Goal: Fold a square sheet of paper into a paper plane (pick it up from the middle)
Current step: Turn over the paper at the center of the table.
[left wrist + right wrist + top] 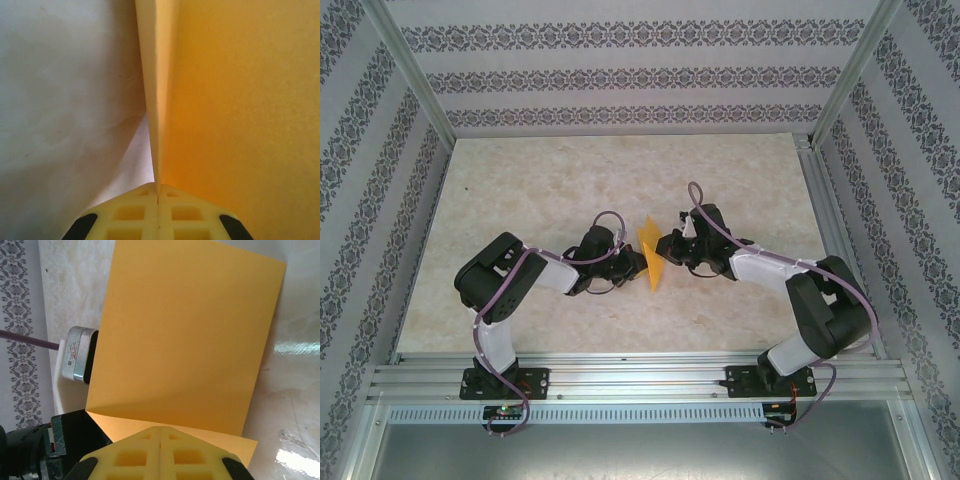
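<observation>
The square sheet of paper, orange-yellow, hangs upright above the middle of the table between both grippers. My left gripper is shut on its left side. In the left wrist view the sheet runs edge-on out of the closed fingertips of that gripper, bent into a narrow V. My right gripper meets the sheet from the right. In the right wrist view the sheet stands broad and flat with a crease near its bottom, and the short flap below the crease runs under the closed tips of that gripper.
The marble-patterned table spreads around both arms. Patterned walls and metal frame posts close it in on three sides. An aluminium rail carries the arm bases at the near edge. The left arm's wrist motor sits just left of the sheet.
</observation>
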Robot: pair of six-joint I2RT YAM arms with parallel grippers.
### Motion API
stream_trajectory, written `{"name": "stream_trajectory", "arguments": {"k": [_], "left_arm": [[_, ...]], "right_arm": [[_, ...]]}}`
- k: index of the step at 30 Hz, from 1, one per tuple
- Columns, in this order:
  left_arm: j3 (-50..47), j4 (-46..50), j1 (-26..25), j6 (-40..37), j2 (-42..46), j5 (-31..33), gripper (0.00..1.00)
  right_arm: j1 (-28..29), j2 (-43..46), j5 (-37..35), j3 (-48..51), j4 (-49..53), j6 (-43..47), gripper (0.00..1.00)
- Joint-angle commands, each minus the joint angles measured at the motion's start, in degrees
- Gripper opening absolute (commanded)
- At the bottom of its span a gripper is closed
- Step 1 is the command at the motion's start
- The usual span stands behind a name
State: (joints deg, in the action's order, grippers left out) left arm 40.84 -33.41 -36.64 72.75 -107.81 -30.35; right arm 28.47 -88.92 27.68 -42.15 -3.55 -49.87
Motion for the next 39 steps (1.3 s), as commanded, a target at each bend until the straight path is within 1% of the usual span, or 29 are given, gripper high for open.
{"name": "stream_trajectory", "arguments": {"k": [1, 3, 5, 7, 9, 11, 16, 20, 22, 26, 28, 32, 36, 39], "left_arm": [[-1.02, -1.44, 0.52, 0.17, 0.01, 2.06, 0.08], [-1.05, 0.56, 0.57, -0.70, 0.55, 2.91, 0.13], [-0.91, 3.34, 0.52, -1.95, 1.30, 3.81, 0.14], [-0.86, 5.36, 0.55, -2.96, 2.14, 4.77, 0.19], [-0.42, 7.88, 0.53, -4.05, 2.81, 5.29, 0.21], [-0.58, 10.66, 0.52, -5.05, 3.92, 6.64, 0.26], [-1.02, 15.56, 0.61, -6.92, 6.31, 9.19, 0.30], [-0.65, 24.27, 0.69, -10.06, 10.18, 13.90, 0.34], [0.09, 28.80, 0.64, -12.01, 11.99, 16.42, 0.34], [0.34, 34.70, 0.94, -14.04, 15.31, 20.66, 0.35], [0.10, 35.76, 1.30, -14.68, 16.72, 21.88, 0.34], [1.02, 35.90, 1.66, -17.68, 17.87, 21.41, 0.32], [1.83, 34.86, 1.66, -19.05, 17.13, 19.20, 0.35], [2.24, 34.70, 1.66, -18.40, 16.25, 18.47, 0.36]], "right_arm": [[0.78, -2.09, 0.61, -1.09, -2.21, -0.58, 0.05], [0.97, -2.97, 0.37, -1.09, -2.33, -0.50, 0.05], [1.06, -4.24, 0.92, -0.93, -2.91, -0.54, 0.05], [1.19, -5.33, 1.15, -1.02, -3.32, -0.74, 0.04], [1.39, -6.02, 1.21, -1.13, -3.87, -0.74, 0.04], [1.50, -7.16, 1.78, -1.57, -4.09, -0.81, 0.04], [1.82, -9.26, 1.82, -2.19, -4.48, -0.71, 0.05], [2.20, -10.63, 2.04, -2.37, -4.91, -0.73, 0.05], [2.38, -11.09, 1.86, -2.54, -4.79, -0.76, 0.05], [2.56, -12.29, 1.54, -2.64, -4.45, -0.53, 0.05], [2.64, -12.84, 1.20, -2.50, -4.30, -0.36, 0.05], [2.64, -14.17, 0.88, -2.56, -3.94, 0.12, 0.05], [2.71, -14.28, 0.97, -2.60, -4.01, 0.30, 0.05], [2.73, -13.28, 1.32, -2.76, -4.33, 0.40, 0.06]]}}
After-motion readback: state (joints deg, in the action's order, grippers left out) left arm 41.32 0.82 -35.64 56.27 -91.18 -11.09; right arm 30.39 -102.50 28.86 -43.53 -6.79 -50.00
